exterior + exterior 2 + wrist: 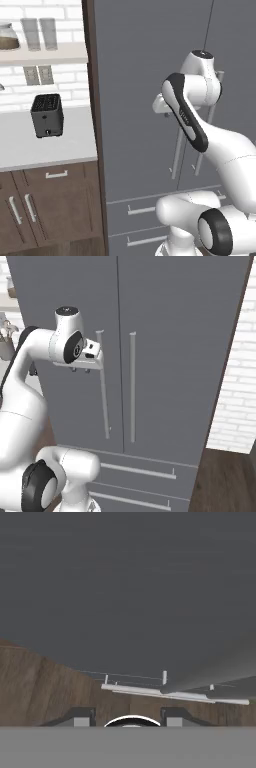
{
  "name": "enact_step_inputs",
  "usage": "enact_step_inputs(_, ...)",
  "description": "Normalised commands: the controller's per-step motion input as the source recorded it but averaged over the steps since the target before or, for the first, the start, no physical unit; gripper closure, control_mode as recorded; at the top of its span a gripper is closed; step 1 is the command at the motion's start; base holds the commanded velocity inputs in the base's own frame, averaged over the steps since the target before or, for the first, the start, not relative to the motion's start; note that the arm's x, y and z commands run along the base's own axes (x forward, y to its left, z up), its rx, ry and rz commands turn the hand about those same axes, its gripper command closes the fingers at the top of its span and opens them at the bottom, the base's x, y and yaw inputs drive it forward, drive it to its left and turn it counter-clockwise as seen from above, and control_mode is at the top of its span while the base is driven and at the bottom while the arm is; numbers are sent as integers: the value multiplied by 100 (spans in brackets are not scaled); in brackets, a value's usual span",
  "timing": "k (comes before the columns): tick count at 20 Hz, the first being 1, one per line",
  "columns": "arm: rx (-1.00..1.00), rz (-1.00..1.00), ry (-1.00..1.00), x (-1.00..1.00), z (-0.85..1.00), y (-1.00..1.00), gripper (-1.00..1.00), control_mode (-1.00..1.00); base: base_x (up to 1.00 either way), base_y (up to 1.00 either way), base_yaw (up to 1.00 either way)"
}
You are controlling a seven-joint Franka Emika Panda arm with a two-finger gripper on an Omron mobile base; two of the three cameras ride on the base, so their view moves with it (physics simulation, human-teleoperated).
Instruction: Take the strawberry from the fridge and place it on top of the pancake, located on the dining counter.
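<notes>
Fridge (pixel 165 331) doors are both sitting closed, so the step in hand is, as I read it, getting the left door open; the strawberry isn't showing anywhere and is presumably sitting behind those doors. The pincer (pixel 80 370) is hanging just beside the top of the left handle (pixel 103 386), fingers pointing down, apparently not yet around the bar. The finger tips (pixel 82 718) are standing partly open with nothing between them; how close to the bar they are, I can't tell. To do this well: I'd be lining the jaws up so the bar is running between them, closing squarely on the upper part of the handle, then pulling along the door's arc about the left-edge hinge rather than straight back, so the grip isn't slipping off. I'd be keeping the elbow out of the door's swing path, since the arm is sitting close to the fridge front. Counting what's visible: two doors, two vertical handles, with the right handle (pixel 132 386) near the left one, two drawers (pixel 145 468) below, each with a horizontal pull. On the left surface (pixel 30 150): one black toaster (pixel 47 115). On the shelf (pixel 45 52) above: two glasses (pixel 39 34) and one jar (pixel 7 36).
</notes>
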Motion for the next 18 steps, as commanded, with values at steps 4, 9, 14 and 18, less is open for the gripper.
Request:
enact_step_inputs(4, 0, 0, 0, -13, -1, -6, -100, 100, -6, -6, 0)
enact_step_inputs(9, 0, 0, 0, 0, 0, 0, -100, 100, -46, -17, 0)
enact_step_inputs(14, 0, 0, 0, 0, 0, 0, -100, 100, -26, -29, 0)
enact_step_inputs(18, 0, 0, 0, 0, 0, 0, -100, 100, -1, -47, -4)
